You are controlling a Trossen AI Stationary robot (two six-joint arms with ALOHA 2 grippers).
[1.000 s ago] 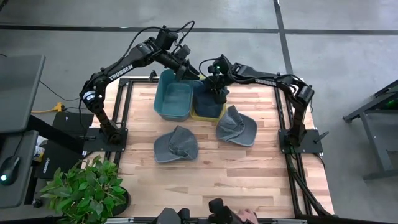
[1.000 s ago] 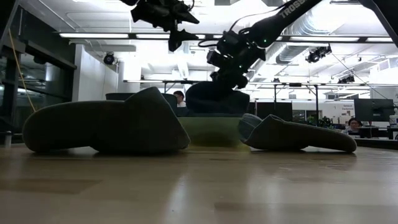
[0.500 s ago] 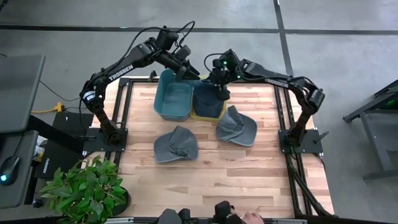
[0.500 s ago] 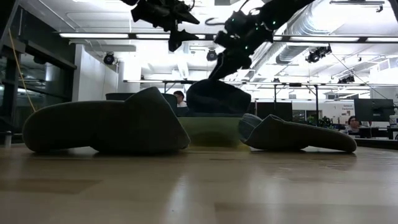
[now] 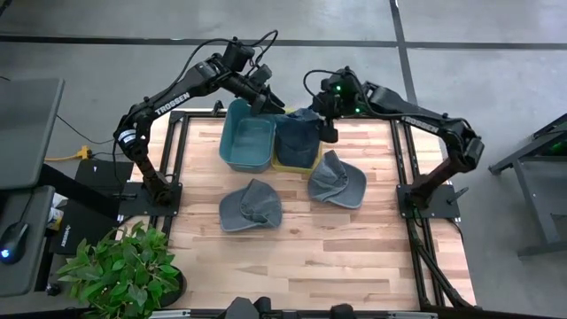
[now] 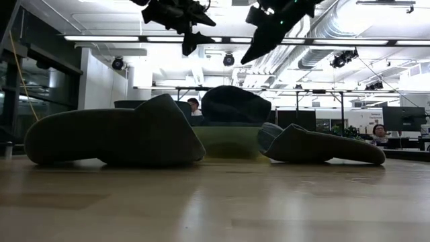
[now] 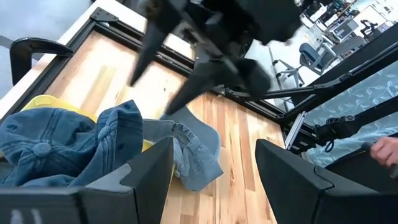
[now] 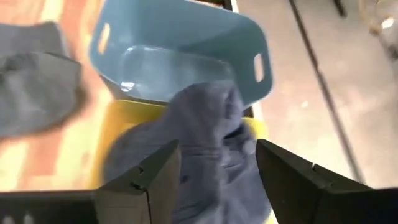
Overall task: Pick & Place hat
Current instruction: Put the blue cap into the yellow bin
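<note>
A blue denim hat (image 5: 297, 142) (image 8: 199, 137) lies crumpled in the yellow bin (image 5: 285, 167), bulging above its rim (image 6: 235, 104). My right gripper (image 5: 330, 131) (image 6: 259, 50) hangs open, high above the bin's right side and clear of the hat. My left gripper (image 5: 261, 104) (image 7: 213, 162) waits open in the air over the far right corner of the teal bin (image 5: 248, 142), with nothing between its fingers. Two grey hats (image 5: 251, 206) (image 5: 337, 180) lie flat on the table in front of the bins.
The teal bin (image 8: 180, 43) stands against the yellow bin's left side at the table's far edge. In the low view the grey hats (image 6: 114, 134) (image 6: 322, 146) stand in front of the bins. Bare wood (image 5: 310, 257) fills the table's near half.
My right gripper has let go of the denim hat, risen well above it and drawn back toward the table's right edge, rolling a little. The hat has stayed in the yellow bin.
</note>
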